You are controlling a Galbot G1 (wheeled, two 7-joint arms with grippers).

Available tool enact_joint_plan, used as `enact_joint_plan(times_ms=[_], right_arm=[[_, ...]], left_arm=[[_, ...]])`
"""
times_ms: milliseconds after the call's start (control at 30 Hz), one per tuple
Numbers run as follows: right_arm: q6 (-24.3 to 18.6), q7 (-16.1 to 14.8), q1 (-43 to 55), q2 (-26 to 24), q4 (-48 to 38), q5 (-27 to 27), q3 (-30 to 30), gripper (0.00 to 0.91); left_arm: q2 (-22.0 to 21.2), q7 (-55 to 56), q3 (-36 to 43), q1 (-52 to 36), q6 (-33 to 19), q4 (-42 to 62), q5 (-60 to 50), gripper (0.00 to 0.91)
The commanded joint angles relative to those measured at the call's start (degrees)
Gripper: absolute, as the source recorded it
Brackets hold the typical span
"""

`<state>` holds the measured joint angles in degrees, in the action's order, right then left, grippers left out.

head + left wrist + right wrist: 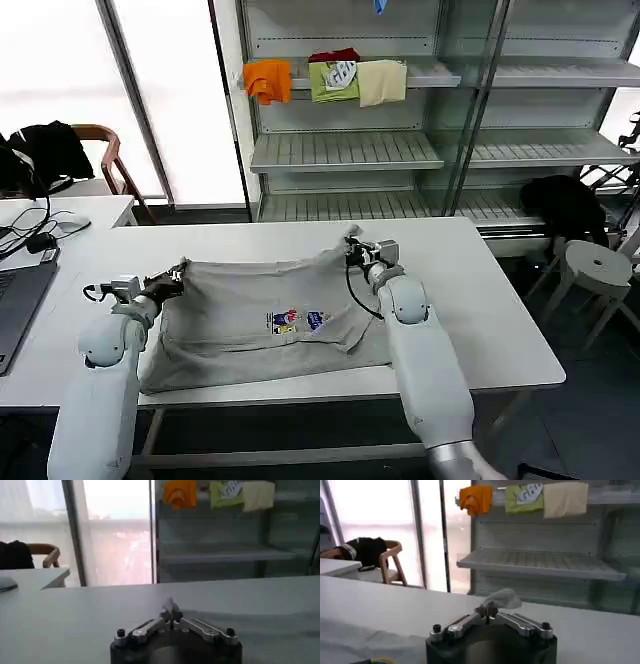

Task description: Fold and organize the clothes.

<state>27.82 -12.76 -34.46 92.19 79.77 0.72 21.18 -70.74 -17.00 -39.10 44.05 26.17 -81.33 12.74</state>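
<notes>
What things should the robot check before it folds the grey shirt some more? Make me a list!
1. Left gripper pinching a far corner of the grey shirt: ok, fingers shut on a tuft of cloth in the left wrist view.
2. Right gripper pinching the other far corner: ok, cloth caught between its shut fingers.
3. Shirt fully on the white table: ok, its near edge stops short of the front edge.
4. Shirt lying smooth: not ok, wrinkled near the chest print.
5. Bare table beyond the shirt: ok.
6. Grips firm enough to pull: cannot tell.
</notes>
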Motion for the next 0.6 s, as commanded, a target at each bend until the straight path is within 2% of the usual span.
enact_joint_plan(times_ms=[33, 267, 600], right_arm=[[2.61, 0.11, -7.20, -1.11, 12.65, 2.13, -1.82, 0.000], [3.07, -0.66, -15.92, -3.28, 20.92, 3.03, -0.49, 0.000], [2.97, -0.82, -24.30, -4.33, 26.84, 4.63, 3.03, 0.000]], left_arm=[[0.60, -0.48, -1.53, 6.30, -0.24, -9.10, 7.11, 0.000], [1.88, -3.56, -3.97, 13.92, -2.21, -12.26, 11.70, 0.000], [2.99, -7.23, -5.08, 19.79, -5.62, -12.10, 15.39, 0.000]])
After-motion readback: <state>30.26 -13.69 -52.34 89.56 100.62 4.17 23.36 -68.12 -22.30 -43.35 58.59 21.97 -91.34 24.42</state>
